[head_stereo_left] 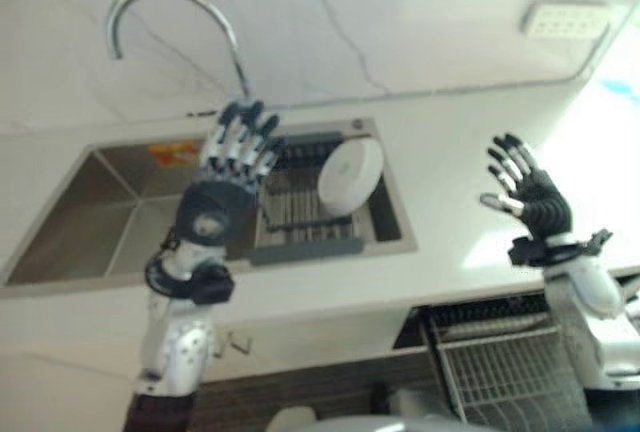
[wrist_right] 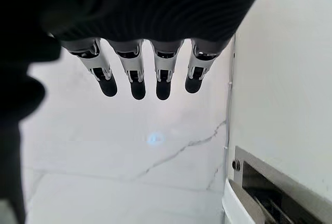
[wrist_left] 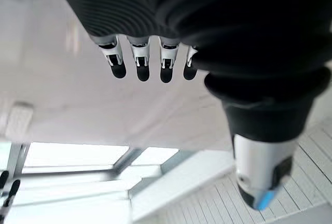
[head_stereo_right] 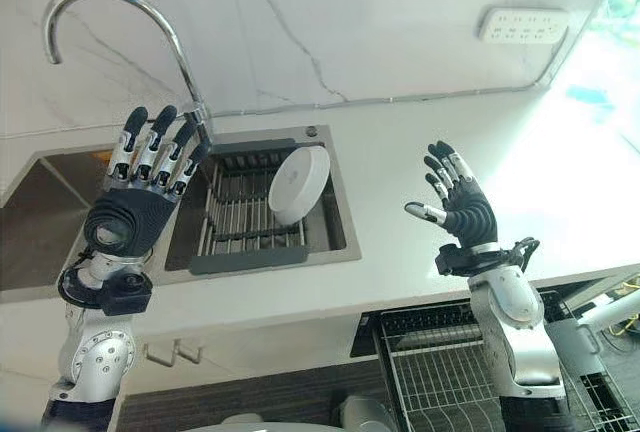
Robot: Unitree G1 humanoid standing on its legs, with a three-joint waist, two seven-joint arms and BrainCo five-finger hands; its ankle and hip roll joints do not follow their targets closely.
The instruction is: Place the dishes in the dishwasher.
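A white round plate (head_stereo_right: 298, 183) leans on its edge in the dark drying rack (head_stereo_right: 240, 222) set in the right half of the sink. My left hand (head_stereo_right: 140, 192) is raised over the sink's left part, fingers straight and spread, holding nothing. My right hand (head_stereo_right: 458, 202) is raised above the white counter, to the right of the sink, open and empty too. The dishwasher's wire basket (head_stereo_right: 440, 377) stands pulled out below the counter edge, under the right arm. Straight fingers (wrist_left: 140, 60) show in the left wrist view, and straight fingers (wrist_right: 136, 71) in the right wrist view.
A curved chrome tap (head_stereo_right: 110, 22) rises behind the sink. The sink's left basin (head_stereo_left: 90, 222) lies open beside the rack. A white socket strip (head_stereo_right: 522, 24) sits on the marble wall at the back right. White counter (head_stereo_right: 400, 142) runs behind and right of the sink.
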